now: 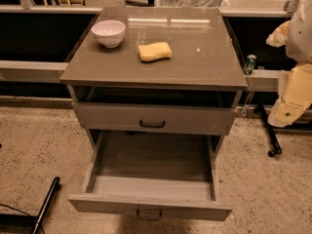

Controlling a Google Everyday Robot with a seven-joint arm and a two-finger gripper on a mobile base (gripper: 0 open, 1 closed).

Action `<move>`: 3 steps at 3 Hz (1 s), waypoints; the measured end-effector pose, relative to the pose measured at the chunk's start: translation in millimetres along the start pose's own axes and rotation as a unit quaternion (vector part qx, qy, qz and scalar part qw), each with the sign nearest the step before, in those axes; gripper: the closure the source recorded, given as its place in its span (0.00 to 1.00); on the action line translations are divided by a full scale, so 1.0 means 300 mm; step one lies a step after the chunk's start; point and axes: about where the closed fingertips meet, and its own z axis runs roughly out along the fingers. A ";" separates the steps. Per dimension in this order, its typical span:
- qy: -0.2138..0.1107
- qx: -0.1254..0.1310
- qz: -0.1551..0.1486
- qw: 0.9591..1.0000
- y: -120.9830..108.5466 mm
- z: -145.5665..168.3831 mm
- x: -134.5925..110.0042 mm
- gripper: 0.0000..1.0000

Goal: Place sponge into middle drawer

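Note:
The pale-yellow sponge point(155, 51) lies flat on the grey cabinet top point(195, 67), near its middle and to the right of a white bowl. The middle drawer point(146, 160) is pulled out towards me and its inside shows nothing in it. Its small dark loop handle point(149, 213) is on the front panel. Above it, the uppermost drawer point(195, 121) with the black handle is shut. My arm point(295, 91) is at the right edge of the view, beside the cabinet. My gripper point(279, 34) is up above cabinet-top height, well right of the sponge and touching nothing.
A white bowl point(108, 32) stands at the back left of the cabinet top. A green bottle point(249, 64) sits on the rail to the right of the cabinet. A dark pole point(46, 204) lies on the floor at the lower left. A black wheeled stand leg point(270, 135) is at the right.

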 end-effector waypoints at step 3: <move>-0.032 -0.010 -0.059 0.998 -0.248 0.193 -0.256 0.00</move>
